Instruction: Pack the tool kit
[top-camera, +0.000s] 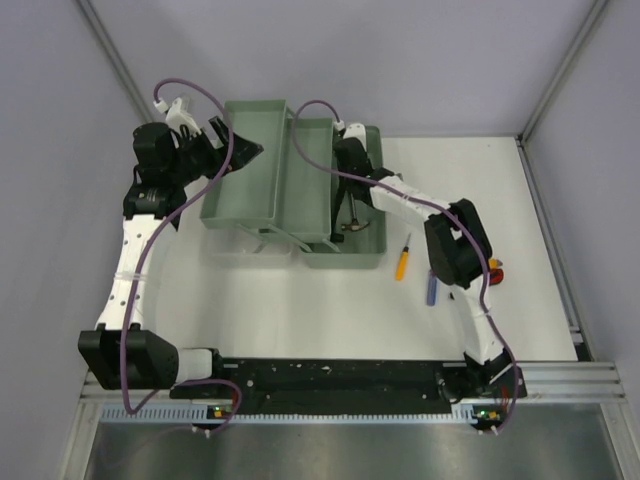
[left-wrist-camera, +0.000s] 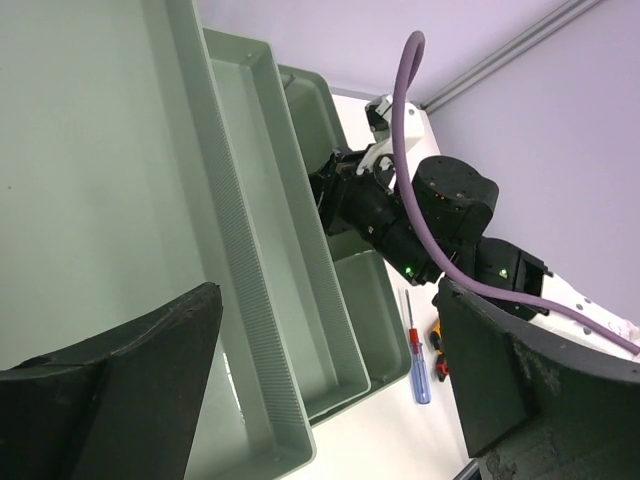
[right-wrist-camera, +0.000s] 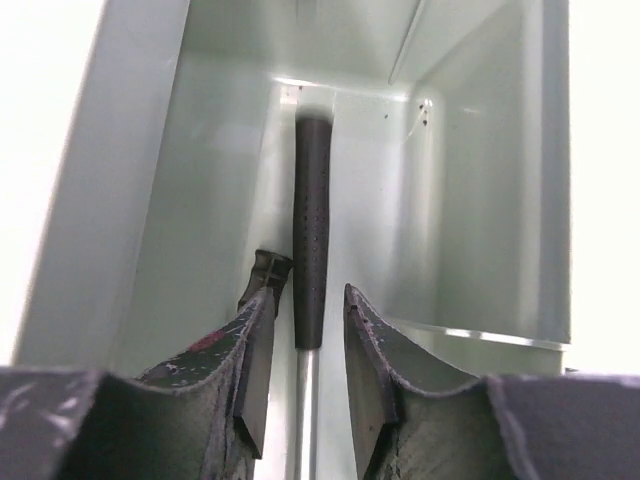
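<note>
The pale green plastic toolbox with stepped trays (top-camera: 250, 170) stands at the far middle of the white table (top-camera: 300, 300). Its trays are fanned out: the upper trays sit to the left, and the deep base compartment is exposed on the right.

Locate the small hammer with the black perforated grip and metal shaft (right-wrist-camera: 310, 225) on the floor of the base compartment, lying lengthwise. A small dark object (right-wrist-camera: 268, 272) lies on the compartment floor just beside the grip; you cannot identify it from these views.

The right gripper (right-wrist-camera: 305, 385) reaches down inside the base compartment. Its fingers (right-wrist-camera: 250, 370) stand on either side of the hammer shaft, parted a little, with a narrow gap showing on both sides. They grip nothing.

The left gripper (top-camera: 240, 150) hangs over the left edge of the upper trays with its fingers (left-wrist-camera: 120, 390) spread wide and empty.

On the table right of the toolbox, find the orange-yellow-handled screwdriver (top-camera: 402, 260) and, near it, the blue-handled screwdriver (top-camera: 432, 288). A red item (top-camera: 497, 272) lies further right, partly hidden.

The right arm (top-camera: 455, 240) crosses above the base compartment and its elbow overhangs the blue-handled screwdriver. The stepped trays cover the left part of the base.
</note>
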